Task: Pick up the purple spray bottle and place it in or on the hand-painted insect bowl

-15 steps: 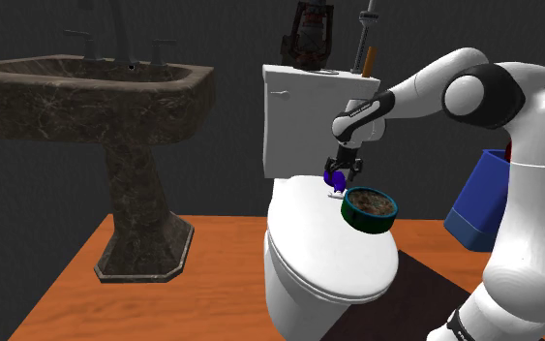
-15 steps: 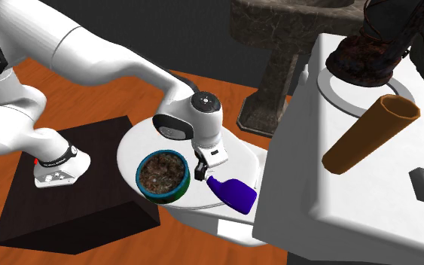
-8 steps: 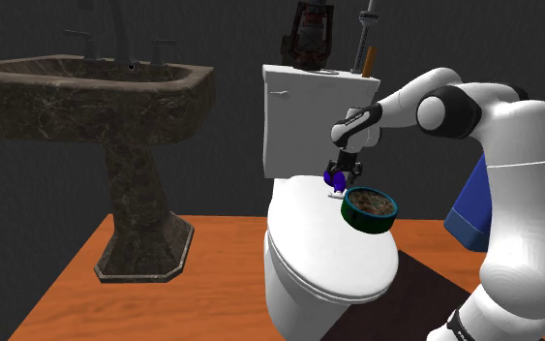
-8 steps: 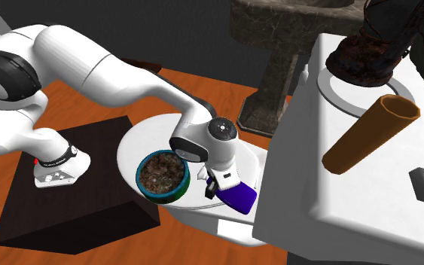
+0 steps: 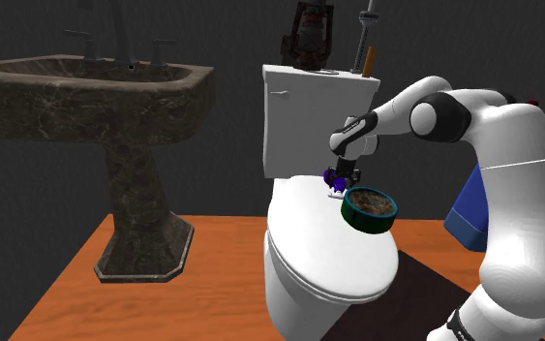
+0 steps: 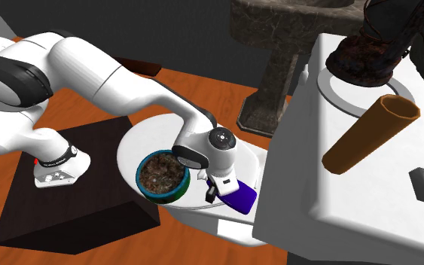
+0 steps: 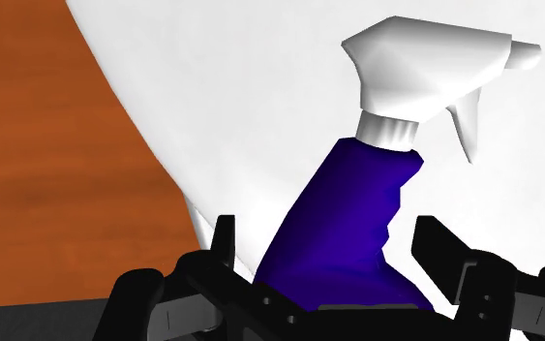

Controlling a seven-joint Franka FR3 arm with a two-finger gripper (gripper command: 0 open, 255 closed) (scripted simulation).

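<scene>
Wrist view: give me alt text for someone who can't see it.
A purple spray bottle with a white trigger head lies on a white toilet lid, its body between the open black fingers of the end effector, which are not clasping it. Orange-brown floor shows past the lid's edge.

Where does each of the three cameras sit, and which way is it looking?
Shoulder view: beside the stand, facing the toilet lid and tank; white arm enters at its right.
Second exterior view: above the tank, looking down at the lid; arm and its black stand show.
Wrist view: on the hand, facing the purple spray bottle; open fingers flank it.
Shoulder and second exterior views share the bowl.
</scene>
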